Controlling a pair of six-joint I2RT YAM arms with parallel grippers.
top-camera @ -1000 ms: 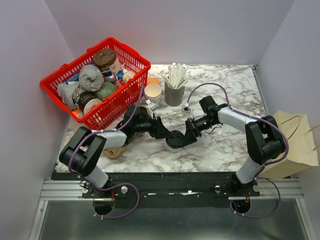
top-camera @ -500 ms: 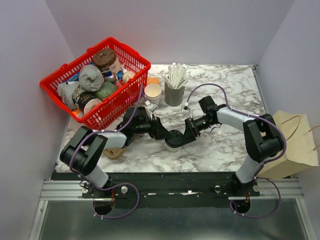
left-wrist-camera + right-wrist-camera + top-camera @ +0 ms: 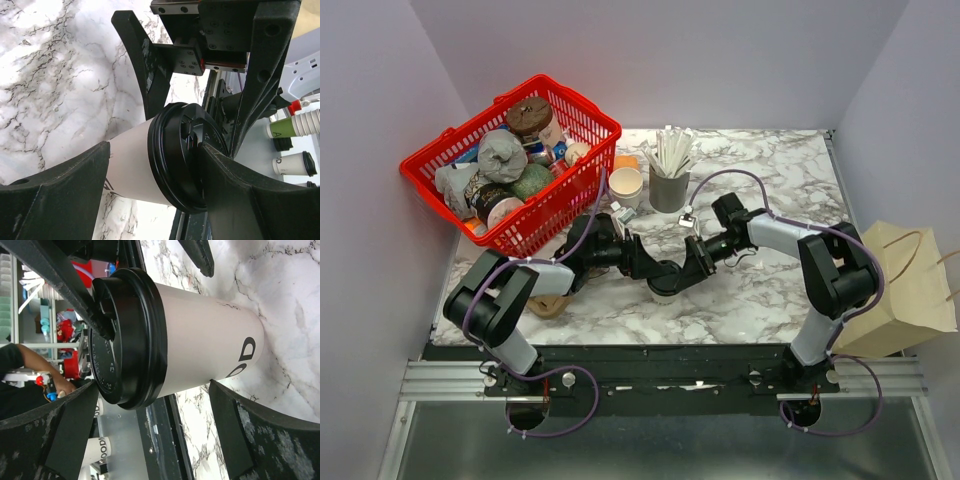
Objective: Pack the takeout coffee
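Observation:
The takeout coffee (image 3: 665,290), a cream-white paper cup with a black lid, is at the middle of the marble table between both arms. My left gripper (image 3: 653,270) comes in from the left and is shut on it. In the left wrist view one finger (image 3: 235,190) presses on the lid top and the other covers the base of the cup (image 3: 132,165). My right gripper (image 3: 687,268) reaches in from the right. Its wide-open jaws (image 3: 154,385) straddle the cup (image 3: 200,335) from lid to base, clear of it.
A red basket (image 3: 582,178) full of packed items stands at the back left. Beside it are a cream paper cup stack (image 3: 626,185) and a grey cup of white sticks (image 3: 668,187). A brown paper bag (image 3: 910,290) sits off the table's right edge.
The right arm has edged slightly left, bringing its open gripper closer around the cup. The left gripper and the cup have stayed put.

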